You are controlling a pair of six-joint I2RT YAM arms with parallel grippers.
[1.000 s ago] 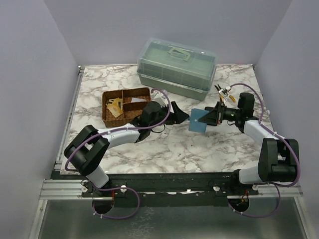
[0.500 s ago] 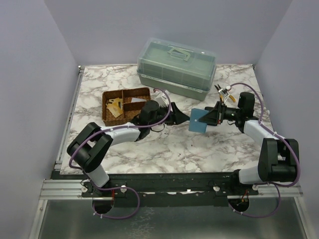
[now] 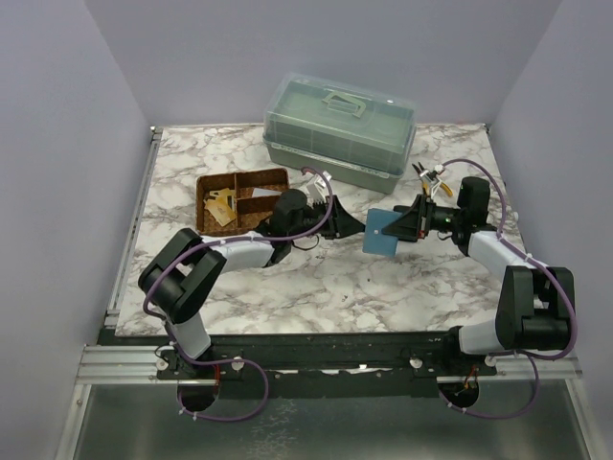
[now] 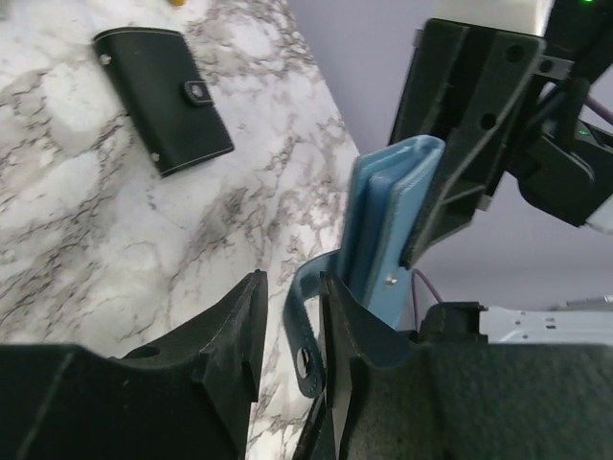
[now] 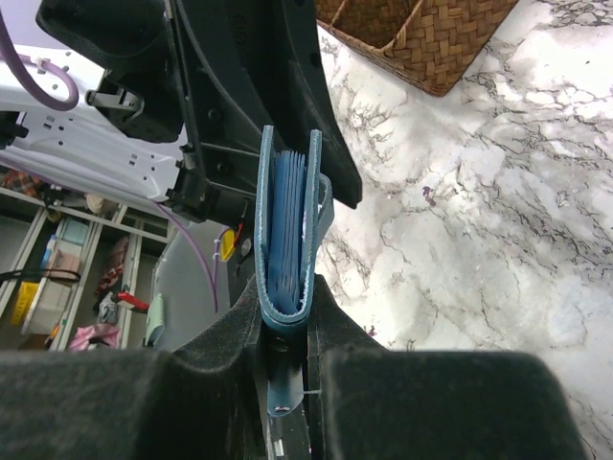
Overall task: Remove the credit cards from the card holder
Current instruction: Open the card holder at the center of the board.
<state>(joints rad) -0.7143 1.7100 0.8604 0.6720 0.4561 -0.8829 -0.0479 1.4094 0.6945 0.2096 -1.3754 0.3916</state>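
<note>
My right gripper (image 5: pixel 285 335), at the bottom centre of the frame, is clamped on the near edge of the blue card holder (image 5: pixel 285 240), which stands on edge up the middle. Above it, the black left gripper (image 5: pixel 284 168) has a finger on either side of the holder's far end. A wicker basket (image 5: pixel 421 48) sits at the upper right on the marble table (image 5: pixel 498 240).

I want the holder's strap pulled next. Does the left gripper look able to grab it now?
Likely yes: the strap hangs between the left gripper's parted fingers, unobstructed, with the right gripper clamping the card holder.
</note>
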